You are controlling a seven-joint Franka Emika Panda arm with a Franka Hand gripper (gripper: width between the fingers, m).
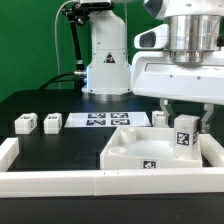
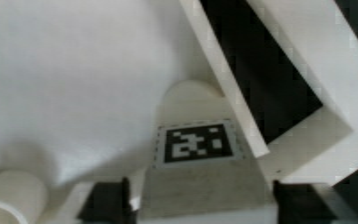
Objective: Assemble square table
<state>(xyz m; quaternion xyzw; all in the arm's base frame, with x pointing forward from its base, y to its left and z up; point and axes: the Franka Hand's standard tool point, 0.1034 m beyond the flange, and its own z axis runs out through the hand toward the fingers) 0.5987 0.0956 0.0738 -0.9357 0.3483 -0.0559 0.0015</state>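
Note:
The square table's white slab (image 1: 140, 150) lies rim-up near the front of the black table, at the exterior view's right. A white leg block (image 1: 185, 140) with a black marker stands upright on the slab's right-hand corner. My gripper (image 1: 186, 122) hangs right over it, with a finger on each side. In the wrist view the leg (image 2: 197, 142) sits between the dark fingertips (image 2: 108, 200), a thin bright gap shows beside one, and the gripper (image 2: 202, 202) is closed on the leg. The slab (image 2: 69, 80) fills the left and middle of the picture behind it.
Two more leg blocks (image 1: 25, 124) (image 1: 52, 123) stand at the exterior view's left, and a third (image 1: 160, 118) stands behind the slab. The marker board (image 1: 100, 121) lies between them. A low white barrier wall (image 1: 90, 181) runs along the front and sides. The robot base (image 1: 105, 60) stands at the back.

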